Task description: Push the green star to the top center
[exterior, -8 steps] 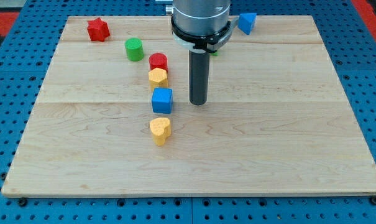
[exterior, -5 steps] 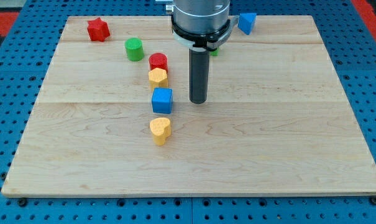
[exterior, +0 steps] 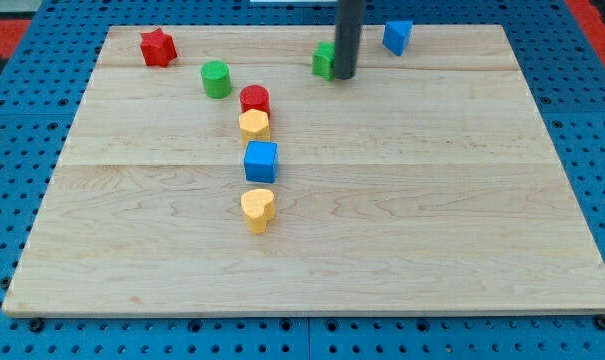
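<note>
The green star [exterior: 325, 60] lies near the view's top centre of the wooden board [exterior: 432, 200], partly hidden behind my rod. My tip [exterior: 345, 77] rests on the board against the star's right side, touching or almost touching it. Only the thin dark rod shows; the arm's body is out of view above.
A red star [exterior: 157, 47] lies at top left, a green cylinder [exterior: 216, 79] right of it. A red cylinder [exterior: 254, 99], a yellow block [exterior: 254, 125], a blue cube [exterior: 261, 161] and a yellow heart [exterior: 257, 209] form a column. A blue block [exterior: 397, 36] lies at top right.
My tip has moved from beside the blue cube up towards the view's top, to the green star's right side. The star, earlier hidden behind the arm, now shows. Other blocks have not moved.
</note>
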Motion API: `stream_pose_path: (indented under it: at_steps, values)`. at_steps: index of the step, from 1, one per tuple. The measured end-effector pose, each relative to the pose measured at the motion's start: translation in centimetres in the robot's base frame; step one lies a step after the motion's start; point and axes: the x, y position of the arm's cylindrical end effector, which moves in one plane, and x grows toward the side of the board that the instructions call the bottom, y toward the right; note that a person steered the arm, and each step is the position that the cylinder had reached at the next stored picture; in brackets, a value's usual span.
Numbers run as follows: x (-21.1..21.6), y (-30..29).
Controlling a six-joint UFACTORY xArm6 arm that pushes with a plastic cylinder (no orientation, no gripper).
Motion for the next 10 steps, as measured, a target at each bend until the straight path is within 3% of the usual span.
stream_pose_path:
  at_steps: [1, 2, 3, 5, 6, 7, 10]
  values:
    - [-2.3, -1.1]
    - [0.5, -1.2]
    - [0.0, -4.2]
    - [-2.4, -2.9]
    - [1.3, -4.4]
    - [2.7, -10.1]
    - [2.6, -15.0]
